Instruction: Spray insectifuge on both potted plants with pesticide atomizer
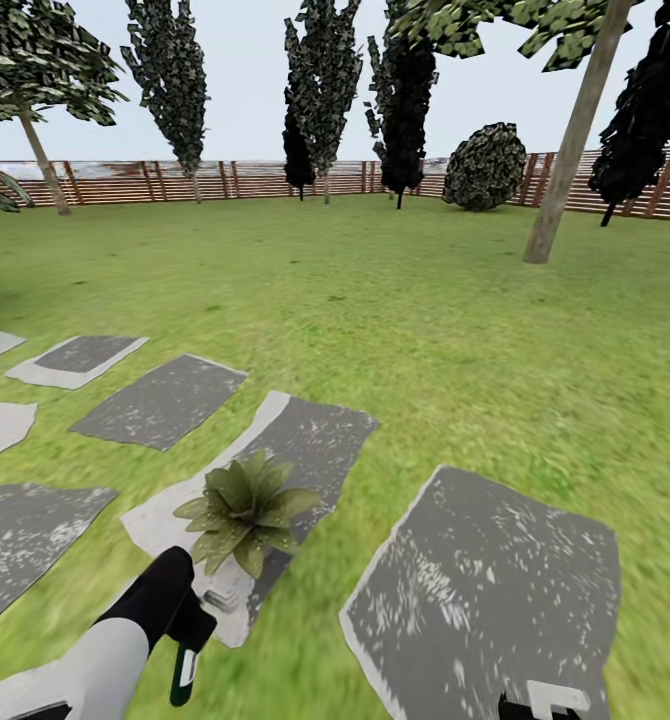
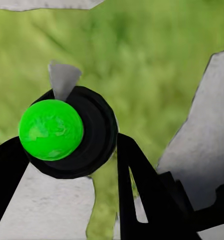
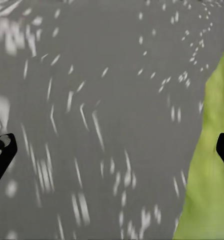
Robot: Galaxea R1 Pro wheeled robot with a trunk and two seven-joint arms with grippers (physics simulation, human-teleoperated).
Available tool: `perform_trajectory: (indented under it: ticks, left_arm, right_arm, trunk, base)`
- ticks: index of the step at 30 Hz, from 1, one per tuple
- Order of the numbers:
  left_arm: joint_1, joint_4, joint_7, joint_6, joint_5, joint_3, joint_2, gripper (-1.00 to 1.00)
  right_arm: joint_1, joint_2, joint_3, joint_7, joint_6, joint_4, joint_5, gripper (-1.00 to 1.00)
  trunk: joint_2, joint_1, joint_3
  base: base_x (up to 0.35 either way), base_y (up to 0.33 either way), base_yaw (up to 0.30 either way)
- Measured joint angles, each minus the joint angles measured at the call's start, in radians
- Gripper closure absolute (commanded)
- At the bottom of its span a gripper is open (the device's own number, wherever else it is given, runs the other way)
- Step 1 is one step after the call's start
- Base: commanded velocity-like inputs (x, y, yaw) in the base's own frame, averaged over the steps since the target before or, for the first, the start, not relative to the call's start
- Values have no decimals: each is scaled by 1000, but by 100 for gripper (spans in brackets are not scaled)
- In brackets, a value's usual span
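We are pinching the pesticide atomizer [image 1: 185, 672], a dark green bottle with a pale label, in our left gripper [image 1: 190, 640], just near of a potted plant [image 1: 245, 512] sitting on a stepping stone [image 1: 315, 440]. Our right gripper [image 3: 112, 150] is hanging spread over another grey stone [image 1: 495, 590].

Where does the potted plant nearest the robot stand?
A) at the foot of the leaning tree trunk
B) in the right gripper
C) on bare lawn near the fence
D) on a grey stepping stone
D: in the head view the potted plant sits on a grey stepping stone, just ahead of the left gripper holding the pesticide atomizer.
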State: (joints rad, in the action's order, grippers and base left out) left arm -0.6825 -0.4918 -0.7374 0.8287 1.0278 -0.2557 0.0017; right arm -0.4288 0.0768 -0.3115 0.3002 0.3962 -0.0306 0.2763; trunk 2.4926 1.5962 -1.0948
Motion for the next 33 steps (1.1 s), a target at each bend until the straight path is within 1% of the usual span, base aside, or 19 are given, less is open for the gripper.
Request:
perform_trajectory:
  ticks: [7,9,10,11,12,13,14,16,17,19,22,33]
  left_arm:
    - [-1,-8,0,3,-4,-12,1,100]
    - [-1,-7,0,4,-25,-21,2,100]
    - [0,-8,0,3,-66,-67,11,100]
    - [0,-4,2,1,-87,-99,12,100]
    - [0,1,14,-1,-95,-118,8,100]
    - [0,4,31,-3,-96,-125,6,100]
    - [1,6,71,-4,-98,-131,4,100]
    - [1,19,159,-3,-107,-136,-2,100]
    - [1,38,189,-3,-109,-139,-8,100]
    - [1,58,210,-5,-109,-137,-13,100]
    - [0,67,220,-6,-109,-139,-16,100]
    - [0,57,221,-5,-110,-139,-17,100]
  right_arm:
    - [0,0,0,0,0,0,0,-100]
    - [0,0,0,1,0,-1,-1,-100]
    - [0,0,0,1,0,-1,-1,-100]
    - [0,0,0,1,0,-1,-1,-100]
    - [0,0,0,1,0,-1,-2,-100]
    - [0,0,0,0,0,-1,-2,-100]
    - [0,0,0,0,0,-1,-1,-100]
    - [0,0,0,0,0,-1,-1,-100]
    - [0,0,0,0,0,-1,-1,-100]
    - [0,0,0,0,0,-1,-1,-100]
    - [0,0,0,0,0,-1,-2,-100]
    - [0,0,0,0,0,0,0,-100]
  trunk:
    - [0,0,0]
    - [0,0,0]
    - [0,0,0]
    - [0,0,0]
    - [0,0,0]
    - [0,0,0]
    - [0,0,0]
    - [0,0,0]
    - [0,0,0]
    - [0,0,0]
    - [0,0,0]
    - [0,0,0]
  base:
    - [209,-227,241]
    - [182,-36,272]
    - [59,-9,273]
    - [30,-5,273]
    - [19,-3,273]
    - [10,-2,274]
    - [5,-1,274]
    - [2,-17,238]
    - [1,-112,129]
    - [0,-218,44]
    - [0,-264,7]
    - [0,-272,0]
